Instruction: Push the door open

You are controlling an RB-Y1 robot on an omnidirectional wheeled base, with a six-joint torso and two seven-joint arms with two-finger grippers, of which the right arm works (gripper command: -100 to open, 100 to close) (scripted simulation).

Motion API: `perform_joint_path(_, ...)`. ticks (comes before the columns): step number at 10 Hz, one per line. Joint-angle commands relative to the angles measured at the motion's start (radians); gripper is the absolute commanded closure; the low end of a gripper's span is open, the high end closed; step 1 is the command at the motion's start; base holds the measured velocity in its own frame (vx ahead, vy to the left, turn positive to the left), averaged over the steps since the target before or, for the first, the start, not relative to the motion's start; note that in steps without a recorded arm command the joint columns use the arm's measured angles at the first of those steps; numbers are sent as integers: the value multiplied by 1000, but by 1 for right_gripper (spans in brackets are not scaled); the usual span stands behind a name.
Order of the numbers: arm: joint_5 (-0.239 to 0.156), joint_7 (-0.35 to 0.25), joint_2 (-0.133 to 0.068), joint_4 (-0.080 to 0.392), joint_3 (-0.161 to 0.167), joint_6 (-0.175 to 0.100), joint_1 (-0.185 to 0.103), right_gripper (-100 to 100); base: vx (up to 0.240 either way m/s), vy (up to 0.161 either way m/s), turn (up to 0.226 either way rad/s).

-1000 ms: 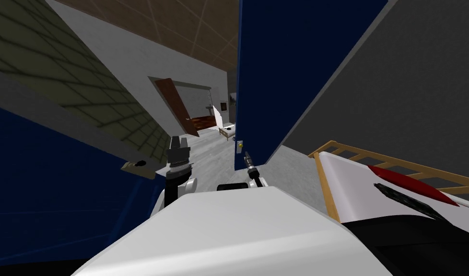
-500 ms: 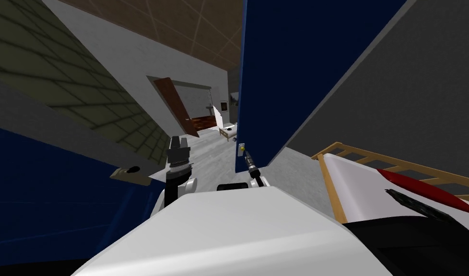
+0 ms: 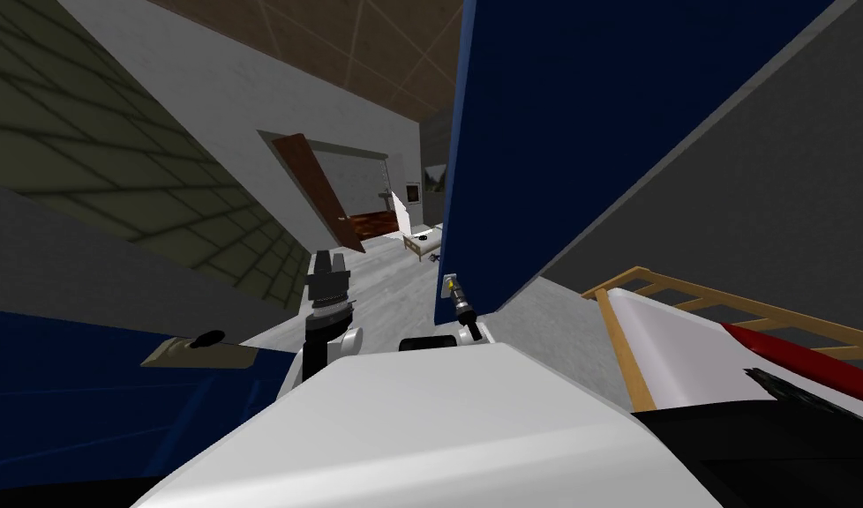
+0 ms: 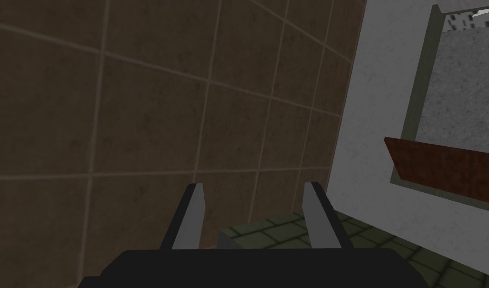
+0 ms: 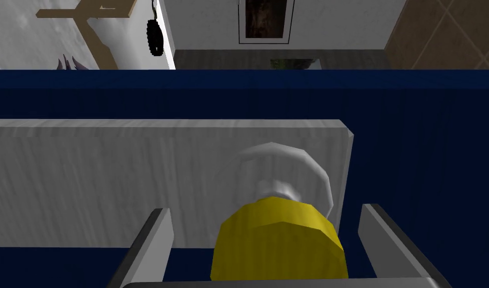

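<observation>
Grey floor [image 3: 394,273] shows past the dark blue door [image 3: 544,132], ajar at my one o'clock, where my right gripper [image 5: 266,212], released, straddles its yellow knob [image 5: 278,245]; next, I judge, a steady forward push.

Two blue doors [image 3: 553,132] [image 3: 68,414], one brown door [image 3: 311,185], one yellow knob [image 5: 278,245].

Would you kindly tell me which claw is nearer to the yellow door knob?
Right. The right claw sits open around the yellow knob on the blue door; the left claw stands off to the knob's left.
</observation>
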Motion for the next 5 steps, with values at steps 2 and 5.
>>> perform_joint_path(2,0,0,-2,-1,0,1,1,100,-13,-3,3)
perform_joint_path(5,0,0,-2,-1,0,1,1,100,-17,-2,-1)
